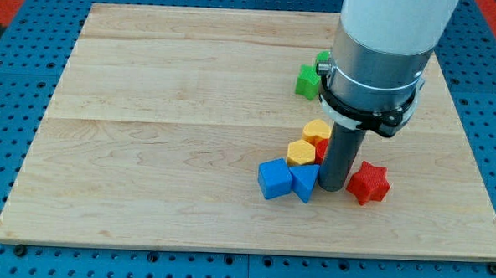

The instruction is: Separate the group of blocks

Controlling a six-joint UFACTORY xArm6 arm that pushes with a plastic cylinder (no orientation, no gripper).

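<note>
My tip [331, 187] stands on the board at the lower right, between the blue triangular block [304, 182] on its left and the red star block [368, 183] on its right. A blue cube [273, 178] sits left of the triangular block. Two yellow blocks lie above them, one lower [300, 153] and one upper [317, 131]. A red cylinder [322, 150] shows only as a sliver behind the rod. A green star block [308, 80] lies at the upper right, with a green cylinder [322, 58] partly hidden by the arm.
The wooden board [149, 109] lies on a blue pegboard table [6, 120]. The arm's wide body [373, 52] covers the board's upper right part.
</note>
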